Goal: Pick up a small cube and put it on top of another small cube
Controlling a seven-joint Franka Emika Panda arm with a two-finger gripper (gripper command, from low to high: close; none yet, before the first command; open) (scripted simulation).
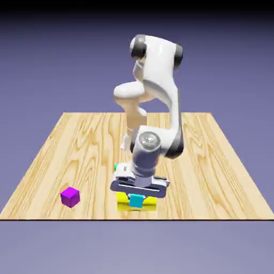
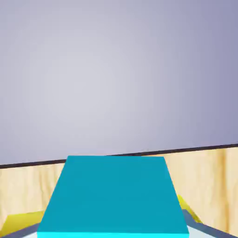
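My gripper (image 1: 137, 198) points down near the table's front edge, shut on the small teal cube (image 1: 136, 201). In the hand view the teal cube (image 2: 114, 197) fills the lower middle and hides the fingertips. The small purple cube (image 1: 70, 197) sits alone on the wood toward the exterior view's left, well apart from the gripper, and does not show in the hand view. I cannot tell whether the held cube is clear of the surface below it.
A big yellow block (image 1: 122, 200) sits right behind and under the held cube; its yellow edges (image 2: 21, 221) show beside the cube. A small green sliver (image 1: 115, 167) peeks out behind the hand. The table's front edge (image 1: 137, 219) is close.
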